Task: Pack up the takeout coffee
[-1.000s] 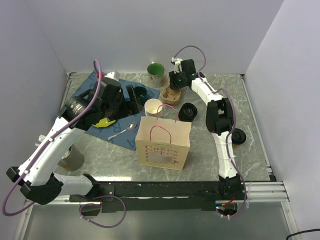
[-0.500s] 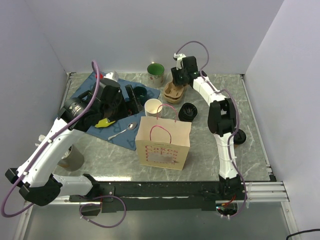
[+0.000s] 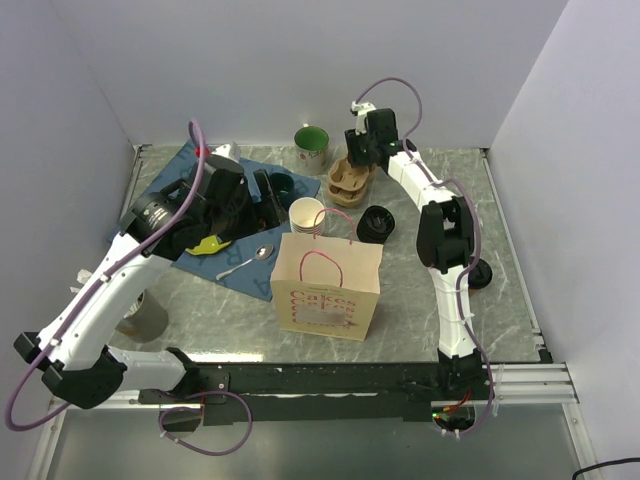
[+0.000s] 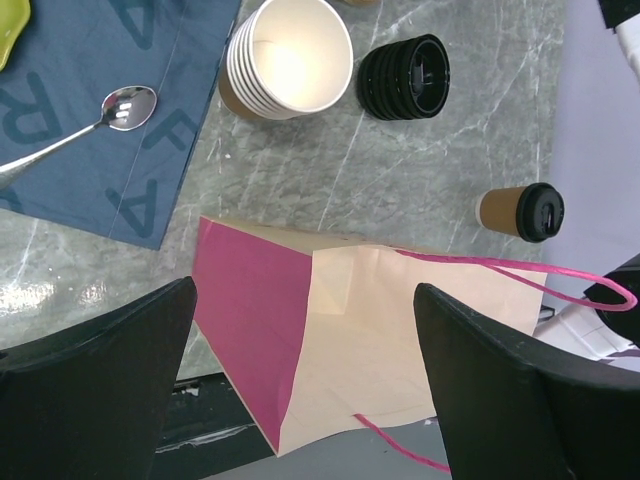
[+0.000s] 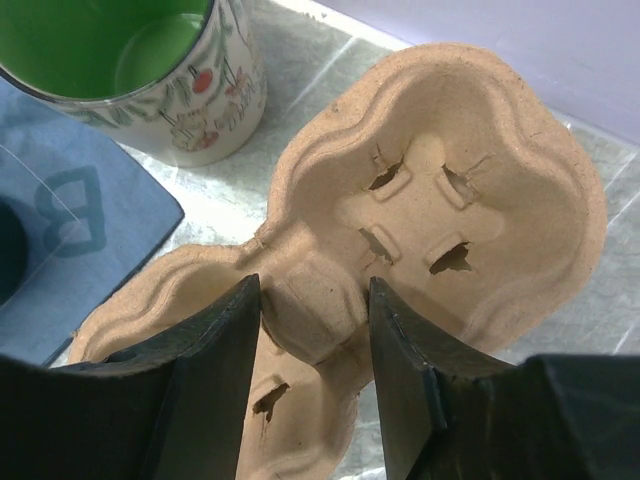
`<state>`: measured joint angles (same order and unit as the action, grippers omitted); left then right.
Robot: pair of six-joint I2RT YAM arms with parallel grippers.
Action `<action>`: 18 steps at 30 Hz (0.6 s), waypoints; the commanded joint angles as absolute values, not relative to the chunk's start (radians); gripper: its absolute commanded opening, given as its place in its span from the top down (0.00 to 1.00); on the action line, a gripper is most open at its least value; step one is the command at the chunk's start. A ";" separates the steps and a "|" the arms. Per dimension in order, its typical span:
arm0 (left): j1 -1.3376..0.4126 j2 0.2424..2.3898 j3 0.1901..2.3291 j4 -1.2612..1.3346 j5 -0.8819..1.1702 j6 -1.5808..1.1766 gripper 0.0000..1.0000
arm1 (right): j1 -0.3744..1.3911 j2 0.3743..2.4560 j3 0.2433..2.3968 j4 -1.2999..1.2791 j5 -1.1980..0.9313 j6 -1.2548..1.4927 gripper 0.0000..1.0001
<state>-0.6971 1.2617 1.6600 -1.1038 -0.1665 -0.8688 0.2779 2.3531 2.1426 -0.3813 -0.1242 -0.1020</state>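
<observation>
Takeout coffee [image 4: 520, 212] stands at the far right of the worktop [image 3: 420, 300], well apart from both end effectors. The left end effector [image 4: 305, 290] hangs wide open and empty above the paper bag [image 3: 328, 290]. The right end effector [image 5: 310, 300] pinches the middle ridge of a cup carrier [image 5: 480, 180]. Carry it level, wells up, and set it close to the coffee.

Count: one spoon [image 4: 125, 108], one stack of lidless cups [image 4: 290, 55], one bag, two mugs [image 5: 215, 125], two carriers, one stack of lids [image 4: 404, 77], one coffee.

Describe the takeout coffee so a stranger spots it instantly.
Find the paper bag with pink handles mid-table. On its right-arm side sits the takeout coffee: the only brown cup wearing a black lid, unlike the lidless cup stack and loose lids.
</observation>
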 commanded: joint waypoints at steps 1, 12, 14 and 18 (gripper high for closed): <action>-0.699 1.258 1.701 -1.080 -0.190 -0.830 0.03 | 0.262 2.215 2.235 -0.368 -0.114 -0.109 0.51; -0.699 1.172 1.677 -1.117 -0.180 -0.755 0.03 | 0.267 1.967 2.241 -0.489 -0.169 -0.101 0.51; -0.699 1.142 1.655 -1.109 -0.155 -0.739 0.03 | 0.265 1.892 2.232 -0.531 -0.216 -0.092 0.51; -0.699 1.083 1.609 -1.069 -0.101 -0.726 0.03 | 0.287 1.734 2.125 -0.557 -0.304 -0.133 0.51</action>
